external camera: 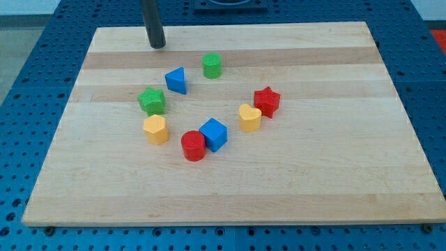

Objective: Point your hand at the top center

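Note:
My tip [157, 44] rests on the wooden board [313, 181] near its top edge, left of the top centre. It touches no block. The nearest blocks are the blue triangle [176, 80] below it and the green cylinder [212, 65] below and to its right. A green star [152, 101] and a yellow hexagon [156, 130] lie at the left of the group. A red cylinder [194, 146] and a blue cube [214, 134] sit touching at the bottom. A yellow heart [249, 117] and a red star [266, 101] sit at the right.
The board lies on a blue perforated table [28, 84]. The blocks form a loose ring in the board's middle.

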### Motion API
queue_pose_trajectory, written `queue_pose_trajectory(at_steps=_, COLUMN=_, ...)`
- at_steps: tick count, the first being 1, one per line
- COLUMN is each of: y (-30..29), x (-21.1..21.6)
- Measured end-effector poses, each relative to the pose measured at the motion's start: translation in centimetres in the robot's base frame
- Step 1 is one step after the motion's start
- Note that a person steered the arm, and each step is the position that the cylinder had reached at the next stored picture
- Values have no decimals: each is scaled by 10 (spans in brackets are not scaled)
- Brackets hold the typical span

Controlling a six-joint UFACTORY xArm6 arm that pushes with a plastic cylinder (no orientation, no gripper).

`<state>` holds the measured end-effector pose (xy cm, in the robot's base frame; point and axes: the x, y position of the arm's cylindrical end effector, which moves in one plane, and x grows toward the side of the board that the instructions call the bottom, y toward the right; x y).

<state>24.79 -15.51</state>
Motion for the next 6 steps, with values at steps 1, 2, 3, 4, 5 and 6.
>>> queue_pose_trajectory(at_steps=1, y=1, x=0)
queue_pose_trajectory(at_steps=2, y=29, x=-6)
queue_pose_trajectory(at_steps=3, y=66, x=-6)
queue_pose_trajectory(at_steps=4, y=119, x=-6)
queue_pose_trajectory(at_steps=5, y=154, x=-6)
queue_pose_trajectory(at_steps=6, y=154, x=-4)
